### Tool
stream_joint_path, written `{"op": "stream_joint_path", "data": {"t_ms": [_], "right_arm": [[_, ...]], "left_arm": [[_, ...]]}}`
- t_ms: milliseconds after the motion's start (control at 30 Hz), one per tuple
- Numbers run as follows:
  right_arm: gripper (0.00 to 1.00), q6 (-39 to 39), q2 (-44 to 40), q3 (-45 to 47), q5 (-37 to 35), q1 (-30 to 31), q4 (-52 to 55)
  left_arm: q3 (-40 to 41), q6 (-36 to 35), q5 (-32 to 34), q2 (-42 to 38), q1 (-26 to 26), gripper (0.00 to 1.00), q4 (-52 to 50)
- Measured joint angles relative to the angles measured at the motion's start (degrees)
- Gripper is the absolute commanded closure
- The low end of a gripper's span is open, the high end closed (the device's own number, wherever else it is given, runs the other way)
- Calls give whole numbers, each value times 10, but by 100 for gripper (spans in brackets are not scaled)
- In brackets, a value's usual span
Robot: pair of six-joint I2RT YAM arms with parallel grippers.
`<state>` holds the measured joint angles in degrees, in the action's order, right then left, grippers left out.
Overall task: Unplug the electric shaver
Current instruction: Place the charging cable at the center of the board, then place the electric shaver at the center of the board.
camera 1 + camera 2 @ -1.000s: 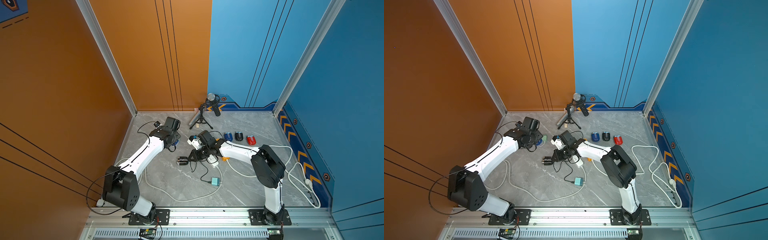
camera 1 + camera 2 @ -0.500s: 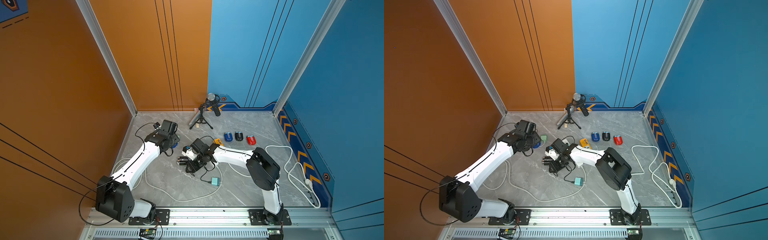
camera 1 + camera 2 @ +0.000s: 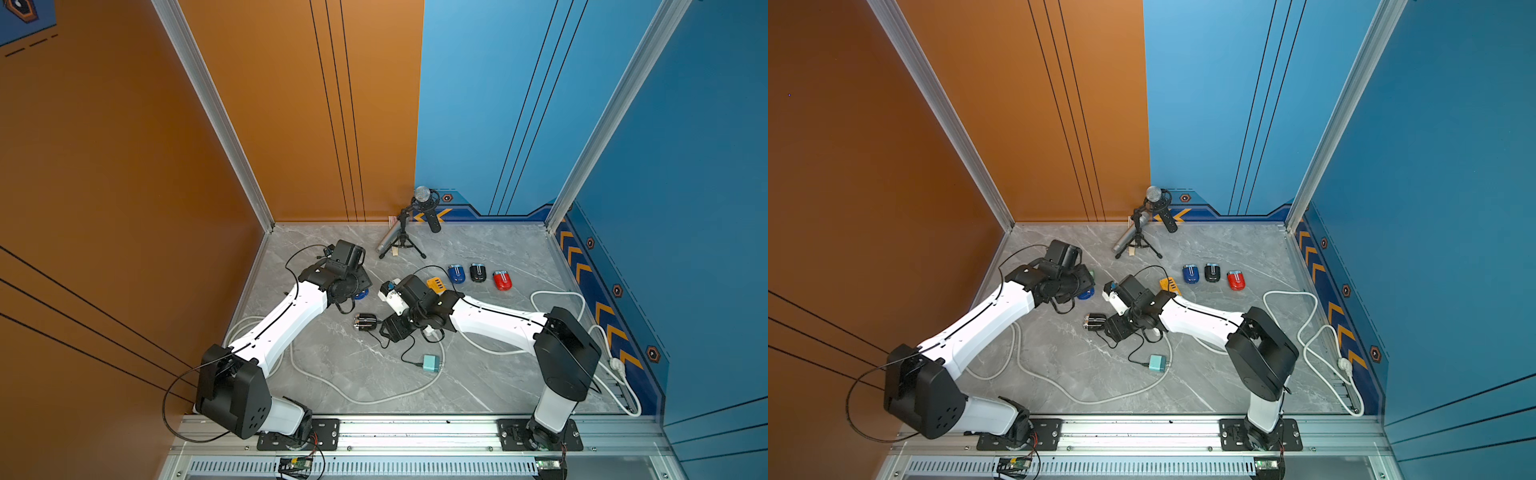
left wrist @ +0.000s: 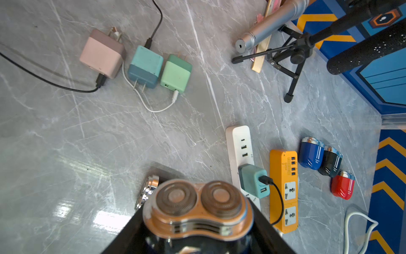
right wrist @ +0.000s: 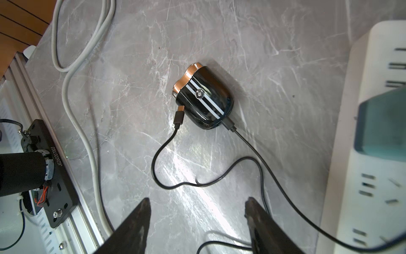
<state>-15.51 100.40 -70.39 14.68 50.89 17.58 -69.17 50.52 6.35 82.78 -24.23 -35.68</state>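
My left gripper [image 4: 196,211] is shut on a blue electric shaver [image 4: 175,198] with two copper rotary heads; its lower end is hidden between the black fingers. In both top views it shows as a blue patch [image 3: 360,294] [image 3: 1086,294] under the left wrist. My right gripper [image 5: 197,199] hangs open and empty above the table. Beyond its fingertips a black white-striped shaver [image 5: 204,96] lies on the table. A loose black cable plug [image 5: 178,117] lies against the black shaver's side. A second black connector [image 5: 229,125] sits at that shaver's rear end; I cannot tell whether it is plugged in.
A white power strip [image 4: 240,145] carries a teal charger [image 4: 252,180], with an orange strip [image 4: 283,189] beside it. Three small shavers [image 3: 478,272], a microphone tripod [image 3: 401,241], three loose chargers [image 4: 145,66], another teal charger [image 3: 431,363] and white cable loops [image 3: 365,399] lie around.
My right gripper moved slightly toward the table's front, beside the black shaver, and went from shut to open. The left gripper kept its hold on the blue shaver.
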Motion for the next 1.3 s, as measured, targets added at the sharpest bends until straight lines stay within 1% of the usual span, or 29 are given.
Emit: {"op": "stream_joint_path", "data": {"t_ms": [200,367,533,667,767,867,1067,1233,1300], "right_arm": [[26,-52,-21,38,-16,-10,-70],[25,-101,-45,99,-26,-21,-132],[25,-129,-95,144,-44,-49,-147],[23,-148,-154,183,-45,-83,-167],[22,-163,-200,223,-43,-120,-189],[22,-170,-235,245,-43,-163,-184],[23,-163,-315,249,-45,-245,-121],[23,-167,-418,286,-50,-347,-66],[23,-172,-450,306,-53,-377,-42]], "left_arm": [[-14,-20,-22,18,-14,55,-1],[-40,-33,-37,38,-22,55,0],[-74,-40,-49,71,-41,55,-1],[-108,-41,-56,107,-63,55,-1],[-139,-40,-56,134,-83,55,0],[-177,-32,-56,166,-105,55,-1],[-257,-12,-56,245,-150,55,1],[-328,1,-51,323,-182,54,1],[-356,5,-51,351,-191,54,1]]}}
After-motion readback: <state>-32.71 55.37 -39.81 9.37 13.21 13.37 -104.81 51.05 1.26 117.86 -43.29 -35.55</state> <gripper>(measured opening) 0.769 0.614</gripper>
